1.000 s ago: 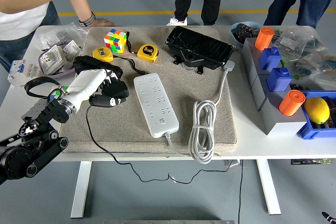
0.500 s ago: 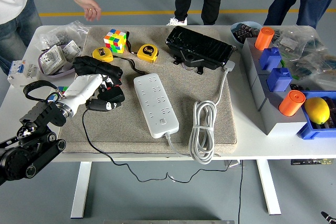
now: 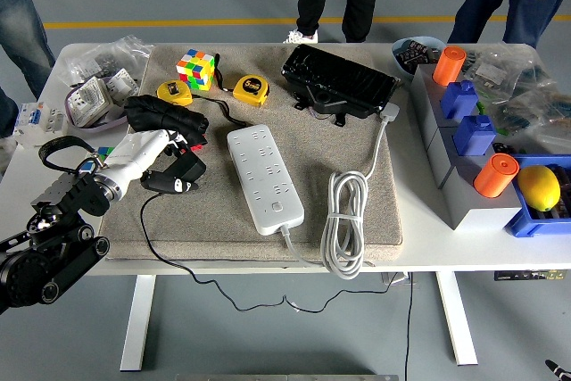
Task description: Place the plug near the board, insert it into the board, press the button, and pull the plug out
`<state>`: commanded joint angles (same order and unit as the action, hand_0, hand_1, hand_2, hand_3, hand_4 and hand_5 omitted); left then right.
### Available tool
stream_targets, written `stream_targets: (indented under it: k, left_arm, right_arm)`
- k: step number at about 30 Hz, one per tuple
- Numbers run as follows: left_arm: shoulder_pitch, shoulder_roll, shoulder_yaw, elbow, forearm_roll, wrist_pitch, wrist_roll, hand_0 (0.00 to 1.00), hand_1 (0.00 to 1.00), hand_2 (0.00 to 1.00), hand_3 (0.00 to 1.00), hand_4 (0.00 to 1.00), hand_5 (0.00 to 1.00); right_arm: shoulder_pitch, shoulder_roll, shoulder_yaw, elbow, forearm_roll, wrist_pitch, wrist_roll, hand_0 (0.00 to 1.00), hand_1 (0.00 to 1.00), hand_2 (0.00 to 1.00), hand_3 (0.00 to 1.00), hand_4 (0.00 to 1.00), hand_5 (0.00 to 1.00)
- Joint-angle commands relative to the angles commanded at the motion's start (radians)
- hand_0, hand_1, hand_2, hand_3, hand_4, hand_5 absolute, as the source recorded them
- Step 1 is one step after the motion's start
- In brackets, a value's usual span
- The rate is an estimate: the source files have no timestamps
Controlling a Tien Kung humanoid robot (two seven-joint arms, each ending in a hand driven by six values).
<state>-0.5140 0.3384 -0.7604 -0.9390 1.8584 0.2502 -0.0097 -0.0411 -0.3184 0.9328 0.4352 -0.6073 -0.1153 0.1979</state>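
My left hand (image 3: 147, 151) has its fingers closed around the black plug (image 3: 178, 173), well left of the power strip (image 3: 264, 178), and I judge its trailing cord (image 3: 156, 238) could drag and twist it from my hold.

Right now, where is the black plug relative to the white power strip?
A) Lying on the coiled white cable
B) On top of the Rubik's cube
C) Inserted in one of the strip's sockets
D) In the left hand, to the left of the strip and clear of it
D: the left hand grips the black plug over the mat, with a gap of bare mat between it and the white power strip, whose sockets are all empty.
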Motion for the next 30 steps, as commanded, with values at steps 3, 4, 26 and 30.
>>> stream_targets:
  k: [3, 4, 26, 30]
  left_arm:
    - [0.005, 0.005, -0.01, -0.02, 0.003, 0.0, -0.002, 0.513, 0.638, 0.633, 0.676, 0.998, 0.42]
    - [0.009, 0.008, -0.017, -0.033, 0.003, -0.003, -0.001, 0.57, 0.673, 0.685, 0.722, 0.998, 0.527]
    - [0.163, 0.024, -0.258, -0.122, -0.363, 0.039, -0.25, 0.76, 0.784, 0.803, 0.81, 0.742, 0.841]
    - [0.178, 0.008, -0.275, -0.083, -0.481, 0.058, -0.288, 0.744, 0.773, 0.781, 0.789, 0.7, 0.713]
  right_arm:
    - [0.0, 0.0, 0.002, 0.0, 0.0, 0.0, 0.0, 0.605, 0.619, 0.62, 0.549, 0.987, 0.392]
    - [0.0, 0.001, 0.002, 0.0, 0.0, 0.0, 0.0, 0.605, 0.619, 0.62, 0.549, 0.988, 0.394]
    - [0.014, -0.003, -0.045, -0.026, 0.032, 0.0, 0.001, 0.604, 0.619, 0.619, 0.549, 0.987, 0.395]
    - [0.016, -0.008, -0.053, -0.03, 0.039, -0.001, 0.003, 0.603, 0.619, 0.619, 0.549, 0.987, 0.396]
